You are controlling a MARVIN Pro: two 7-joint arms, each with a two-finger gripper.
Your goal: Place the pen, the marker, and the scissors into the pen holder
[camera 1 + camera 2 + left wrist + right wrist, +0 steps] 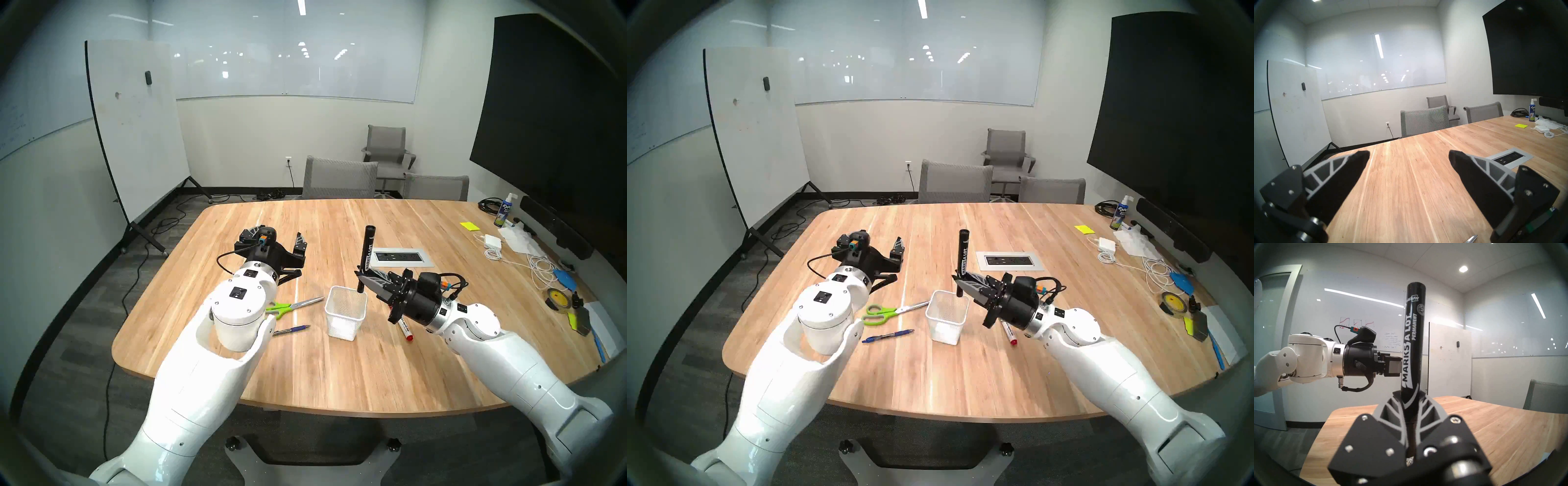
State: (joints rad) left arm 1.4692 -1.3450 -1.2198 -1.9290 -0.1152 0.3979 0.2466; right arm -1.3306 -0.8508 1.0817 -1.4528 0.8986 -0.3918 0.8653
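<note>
The left gripper [279, 241] has its jaws wide open and empty. Below them on the worktop [339, 366] lie the scissors [294, 306] and pen [291, 330]. The pen holder [345, 313] stands under the right gripper [360, 274], whose jaws squeeze the upright black marker [366, 250].

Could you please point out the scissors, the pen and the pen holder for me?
scissors [280, 308]: head left view, green handle.
pen [294, 329]: head left view, blue barrel.
pen holder [343, 320]: head left view, mesh front wall.
</note>
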